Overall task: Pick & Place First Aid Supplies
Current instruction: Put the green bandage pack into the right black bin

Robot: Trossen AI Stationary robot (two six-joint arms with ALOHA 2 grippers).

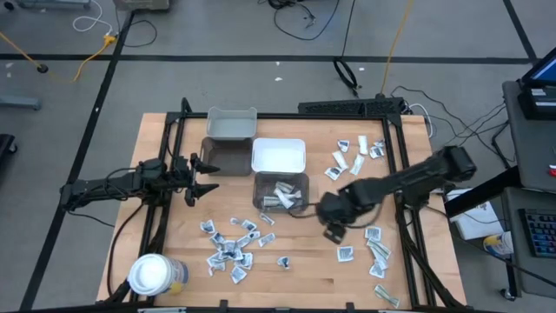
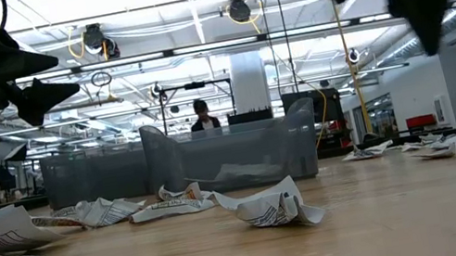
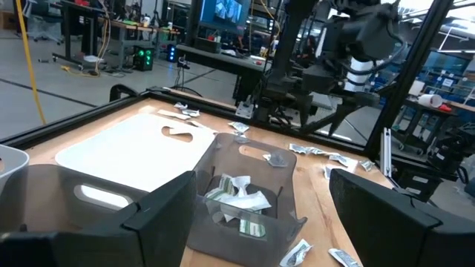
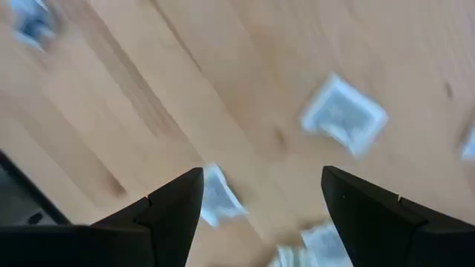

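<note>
the right gripper [image 1: 334, 233] hangs above the bare wood of the light wooden counter [image 1: 295, 274] just right of the clear grey plastic bin [image 1: 281, 193], its fingers spread and empty. small white printed paper packets [image 1: 228, 248] lie scattered near the counter's front edge, others by its right edge, several inside that bin. the left gripper [image 1: 207, 176] waits near the left edge, fingers spread, empty.

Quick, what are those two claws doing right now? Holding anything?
Left claw: open, holding nothing, beside the bins.
Right claw: open, holding nothing, above loose packets.
</note>
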